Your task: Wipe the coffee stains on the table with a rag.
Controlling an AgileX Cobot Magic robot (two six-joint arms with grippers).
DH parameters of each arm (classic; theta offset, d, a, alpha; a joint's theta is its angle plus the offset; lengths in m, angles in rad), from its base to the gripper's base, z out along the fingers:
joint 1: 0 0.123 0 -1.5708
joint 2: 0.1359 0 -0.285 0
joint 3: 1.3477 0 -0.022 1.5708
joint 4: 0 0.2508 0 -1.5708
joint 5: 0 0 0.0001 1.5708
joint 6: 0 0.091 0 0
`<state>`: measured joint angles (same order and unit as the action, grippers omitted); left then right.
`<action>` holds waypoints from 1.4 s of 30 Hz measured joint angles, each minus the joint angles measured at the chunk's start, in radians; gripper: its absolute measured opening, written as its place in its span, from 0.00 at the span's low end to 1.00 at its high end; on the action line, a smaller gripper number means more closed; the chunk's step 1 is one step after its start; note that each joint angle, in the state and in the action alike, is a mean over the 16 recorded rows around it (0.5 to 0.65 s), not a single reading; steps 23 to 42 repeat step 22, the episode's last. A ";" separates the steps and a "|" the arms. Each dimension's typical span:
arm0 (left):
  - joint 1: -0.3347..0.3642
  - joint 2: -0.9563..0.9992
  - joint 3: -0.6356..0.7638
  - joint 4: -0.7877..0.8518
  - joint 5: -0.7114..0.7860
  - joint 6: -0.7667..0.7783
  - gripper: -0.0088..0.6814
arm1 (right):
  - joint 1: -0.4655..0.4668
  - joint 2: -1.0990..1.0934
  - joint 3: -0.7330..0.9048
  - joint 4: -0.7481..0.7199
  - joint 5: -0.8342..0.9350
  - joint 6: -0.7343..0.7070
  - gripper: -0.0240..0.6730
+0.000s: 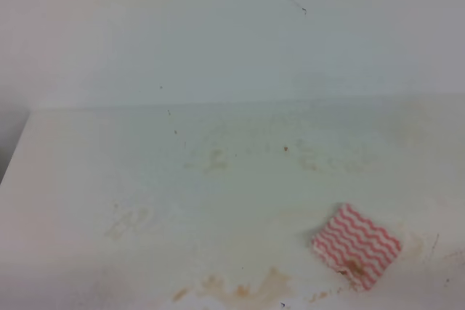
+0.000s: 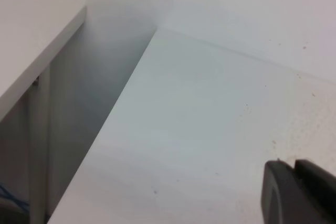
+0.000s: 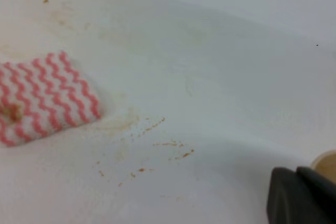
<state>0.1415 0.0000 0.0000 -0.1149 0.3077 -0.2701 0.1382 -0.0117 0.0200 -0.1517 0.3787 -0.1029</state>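
Table: the wide white scuffed tabletop [image 1: 94,179] carried faint tan smears over much of its surface.
Stains: the amber-brown coffee stains [image 1: 240,288] lay along the near edge, left of the rag.
Rag: the small square cloth with red-and-white wavy stripes [image 1: 357,246] lay flat and unheld at the near right, with a brown spot on it.
Right gripper: the black right gripper [image 3: 302,195] was closed on nothing, near the rag.
Left gripper: the black left gripper [image 2: 296,192] was over clean table; its opening could not be told.
Advice: probably best to open the right jaws, pinch the rag at its edge, then drag it flat over the stains.
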 joint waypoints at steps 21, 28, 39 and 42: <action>0.000 0.000 0.000 0.000 0.000 0.000 0.01 | -0.012 0.000 0.001 0.000 -0.004 -0.003 0.03; 0.000 0.000 0.000 0.000 0.000 0.000 0.01 | -0.012 0.000 0.001 0.000 -0.004 -0.003 0.03; 0.000 0.000 0.000 0.000 0.000 0.000 0.01 | -0.012 0.000 0.001 0.000 -0.004 -0.003 0.03; 0.000 0.000 0.000 0.000 0.000 0.000 0.01 | -0.012 0.000 0.001 0.000 -0.004 -0.003 0.03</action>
